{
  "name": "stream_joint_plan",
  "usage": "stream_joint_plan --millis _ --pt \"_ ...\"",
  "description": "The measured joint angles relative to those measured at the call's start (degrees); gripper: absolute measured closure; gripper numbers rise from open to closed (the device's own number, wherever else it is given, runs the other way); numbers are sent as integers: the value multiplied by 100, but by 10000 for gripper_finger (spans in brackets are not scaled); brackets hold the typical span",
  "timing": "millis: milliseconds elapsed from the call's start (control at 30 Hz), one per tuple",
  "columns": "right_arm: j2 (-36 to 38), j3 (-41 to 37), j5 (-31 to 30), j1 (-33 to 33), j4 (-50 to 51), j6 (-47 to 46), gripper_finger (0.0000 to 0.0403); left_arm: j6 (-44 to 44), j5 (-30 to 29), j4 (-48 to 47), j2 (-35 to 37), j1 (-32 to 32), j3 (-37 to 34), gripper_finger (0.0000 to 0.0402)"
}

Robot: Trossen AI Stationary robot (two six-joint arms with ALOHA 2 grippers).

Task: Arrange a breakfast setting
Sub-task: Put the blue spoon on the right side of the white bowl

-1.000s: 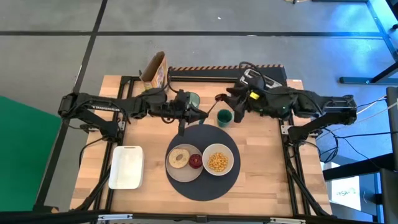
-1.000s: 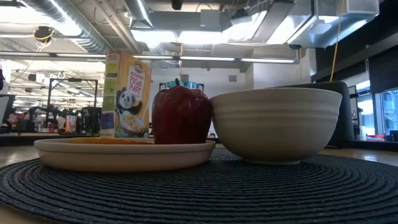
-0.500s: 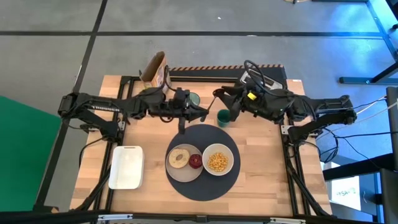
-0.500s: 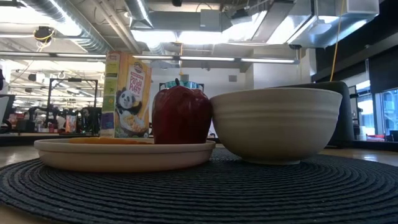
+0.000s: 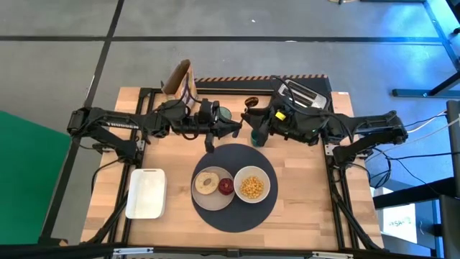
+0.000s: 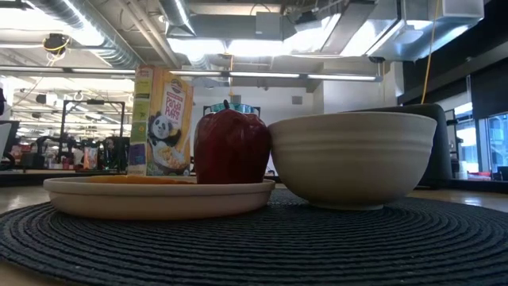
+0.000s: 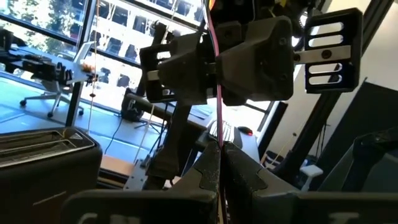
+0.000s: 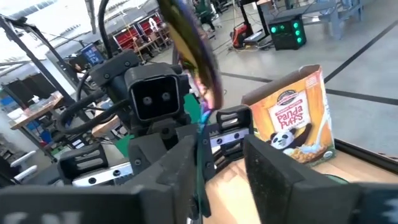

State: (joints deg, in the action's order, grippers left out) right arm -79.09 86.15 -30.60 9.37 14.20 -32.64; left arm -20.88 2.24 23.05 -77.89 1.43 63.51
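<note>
The small spoon is in the air behind the dark-grey mat, bowl end up. My left gripper is shut on its handle. My right gripper faces it from the right, open, with a finger on each side of the handle; I cannot tell whether it touches. The beige plate and the white bowl stand on the mat. The pale-green tumbler stands behind my left gripper. The dark-green cup is mostly hidden under my right arm. My left gripper pinches the spoon's thin handle between its two fingers, below the bowl end. The fingers come about level from the table's left and lie across the handle. The spoon stands nearly upright, bowl end up, clear of the table.
A cereal box stands at the far left and a toaster at the far right. A white tray lies at the near left. The plate holds a bagel and a red apple; the bowl holds yellow cereal.
My right gripper has moved toward the table's left, up to my left gripper and the spoon, and now covers most of the dark-green cup. The spoon's bowl end has shifted slightly toward the far edge.
</note>
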Motion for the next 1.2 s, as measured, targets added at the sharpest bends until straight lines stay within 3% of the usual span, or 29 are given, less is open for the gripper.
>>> stream_joint_plan --millis 267,500,667,833,933,1200 --pt "7 2 416 0 -18 166 392 -4 11 -33 0 0 0 400" --pt "127 -7 614 -65 733 -27 400 46 74 -1031 9 -58 4 333" --pt "397 0 815 -166 2214 -503 402 37 82 -2132 11 -93 4 277" --pt "412 -124 1233 -34 4116 -1343 402 17 31 -2994 11 -125 4 247" --pt "676 -841 1359 258 4125 -1894 402 15 30 -3167 11 -177 4 244" --pt "1963 -4014 1626 958 1699 -3729 402 15 26 -3143 11 -267 4 245"
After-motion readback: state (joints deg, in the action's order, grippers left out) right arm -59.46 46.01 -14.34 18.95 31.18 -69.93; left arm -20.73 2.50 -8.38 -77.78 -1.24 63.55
